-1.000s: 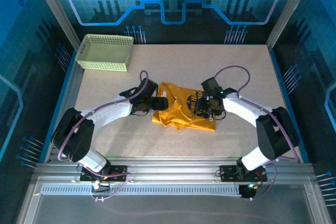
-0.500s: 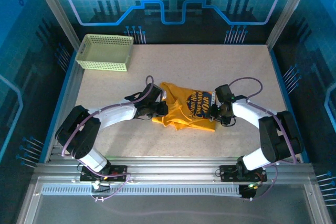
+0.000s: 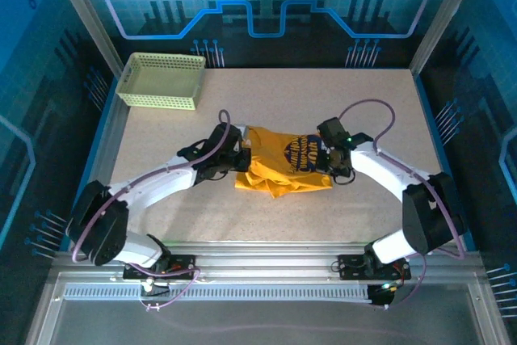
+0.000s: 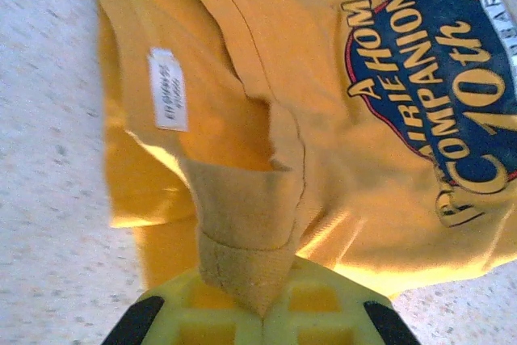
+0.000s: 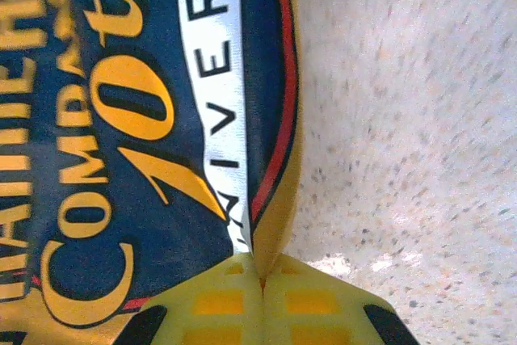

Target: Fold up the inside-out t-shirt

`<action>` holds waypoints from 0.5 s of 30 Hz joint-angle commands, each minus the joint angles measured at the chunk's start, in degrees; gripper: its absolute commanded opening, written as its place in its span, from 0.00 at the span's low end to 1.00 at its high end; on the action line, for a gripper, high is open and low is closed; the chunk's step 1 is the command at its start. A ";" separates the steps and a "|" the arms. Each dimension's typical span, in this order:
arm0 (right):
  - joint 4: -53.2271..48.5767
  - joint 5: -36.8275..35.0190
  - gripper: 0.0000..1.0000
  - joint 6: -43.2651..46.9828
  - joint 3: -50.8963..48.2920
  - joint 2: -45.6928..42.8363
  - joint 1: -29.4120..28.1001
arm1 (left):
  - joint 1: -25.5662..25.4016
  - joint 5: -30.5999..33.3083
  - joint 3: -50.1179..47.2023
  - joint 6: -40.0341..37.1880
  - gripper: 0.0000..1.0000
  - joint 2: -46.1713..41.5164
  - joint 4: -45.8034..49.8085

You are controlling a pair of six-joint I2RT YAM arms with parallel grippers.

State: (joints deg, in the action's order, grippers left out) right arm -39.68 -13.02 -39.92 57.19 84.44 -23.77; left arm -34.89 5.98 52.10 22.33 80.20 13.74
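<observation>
Barely begun: our left gripper (image 4: 262, 313) and right gripper (image 5: 260, 280) pinch tight on opposite edges of the t-shirt (image 3: 283, 169), which lies crumpled mid-tabletop (image 3: 323, 103), no fold made.

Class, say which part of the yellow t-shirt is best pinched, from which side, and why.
Pinch the t-shirt at its bunched outer edges, coming in low: left gripper on the ribbed collar from the left, right gripper on the printed fold from the right. Those edges form pinchable ridges.
</observation>
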 commanded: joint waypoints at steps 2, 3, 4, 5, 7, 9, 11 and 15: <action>-9.62 -12.37 0.00 0.80 4.73 -1.37 -3.60 | -0.18 11.76 -2.63 -4.09 0.01 -3.99 0.53; -10.33 -12.95 0.01 0.41 5.14 -0.94 -4.35 | -0.18 12.11 -4.29 -3.45 0.01 -4.59 -0.55; -10.65 -12.99 0.01 0.10 5.39 -0.17 -4.89 | -0.18 11.48 -5.64 -3.15 0.02 -4.94 -1.48; -10.53 -12.62 0.02 -0.36 5.26 0.58 -5.34 | -0.24 10.52 -7.06 -2.25 0.03 -4.93 -1.82; -9.23 -10.97 0.07 -0.79 4.34 1.76 -5.80 | -0.28 8.36 -9.16 0.31 0.03 -3.92 -1.74; -7.55 -8.54 0.15 -1.44 2.68 2.68 -5.68 | -0.26 3.03 -11.23 2.86 0.05 -2.07 -2.79; -6.12 -7.30 0.24 -1.58 1.44 3.12 -5.26 | -0.44 -1.28 -12.01 4.97 0.08 0.55 -3.79; -3.34 -1.30 0.40 -0.77 -0.82 2.33 -2.47 | -0.35 -5.12 -10.81 8.19 0.08 7.29 -3.32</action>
State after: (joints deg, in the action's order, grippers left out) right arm -44.56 -18.02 -40.27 57.98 87.44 -28.18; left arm -35.11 5.76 40.93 26.83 84.38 10.72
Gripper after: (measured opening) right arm 0.385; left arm 0.083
